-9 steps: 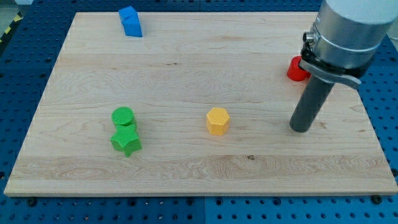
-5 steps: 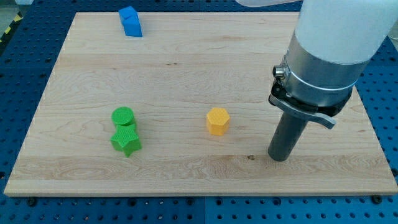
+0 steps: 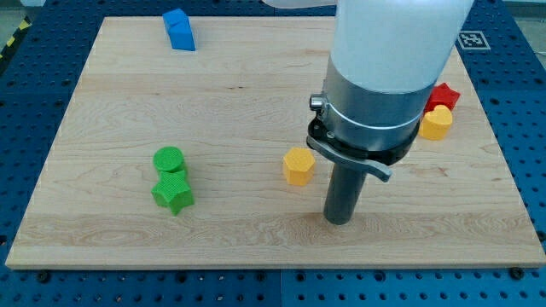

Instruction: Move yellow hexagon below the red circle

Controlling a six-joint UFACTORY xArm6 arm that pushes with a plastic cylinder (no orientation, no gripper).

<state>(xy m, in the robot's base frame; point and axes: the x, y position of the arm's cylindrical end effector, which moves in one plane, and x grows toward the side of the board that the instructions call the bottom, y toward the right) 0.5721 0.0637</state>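
The yellow hexagon (image 3: 299,165) sits on the wooden board (image 3: 128,102) a little right of its middle. My tip (image 3: 339,220) rests on the board just right of and below the hexagon, a small gap away from it. The red circle is hidden behind the arm. At the view's right, a red star-shaped block (image 3: 444,95) shows past the arm, with a second yellow block (image 3: 436,124) touching it from below.
A green cylinder (image 3: 169,159) and a green star (image 3: 173,194) touch each other at the left of the board. A blue block (image 3: 178,30) stands near the top edge. The arm's wide body covers the board's upper right.
My tip has moved left and toward the view's bottom, from the right side of the board to close by the yellow hexagon. The red star and second yellow block have come into sight.
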